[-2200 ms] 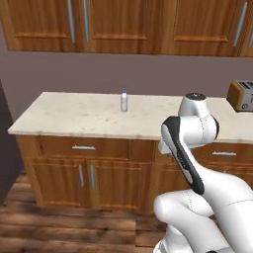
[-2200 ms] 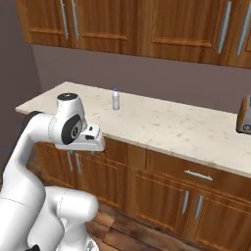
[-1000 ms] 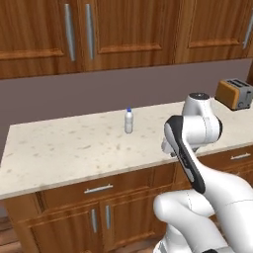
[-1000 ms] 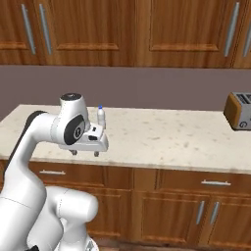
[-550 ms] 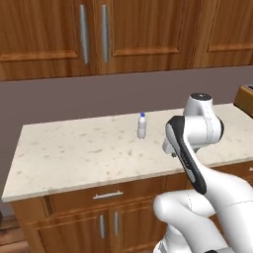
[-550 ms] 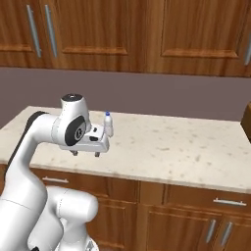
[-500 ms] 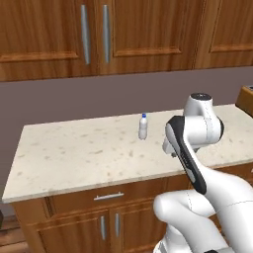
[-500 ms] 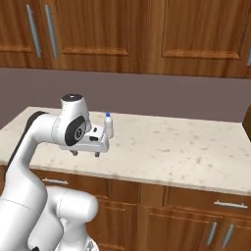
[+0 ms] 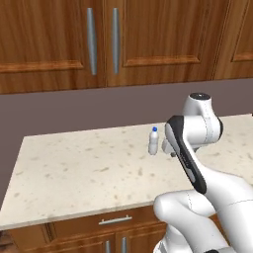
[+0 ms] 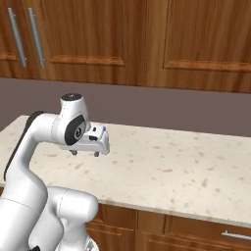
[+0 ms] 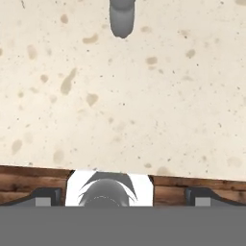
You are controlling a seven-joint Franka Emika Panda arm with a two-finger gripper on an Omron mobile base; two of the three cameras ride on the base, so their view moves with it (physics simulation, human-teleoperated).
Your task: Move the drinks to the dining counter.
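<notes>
I see the water bottle (image 9: pixel 154 141) upright toward the far edge of the stone counter (image 9: pixel 84 170). My gripper (image 10: pixel 84 153) hovers just near of it, fingers spread wide, holding nothing.

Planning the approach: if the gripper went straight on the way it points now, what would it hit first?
Most likely the bare stone counter directly beneath the open gripper, which points down. The water bottle stands farther back, off that line, though depth is unclear.
</notes>
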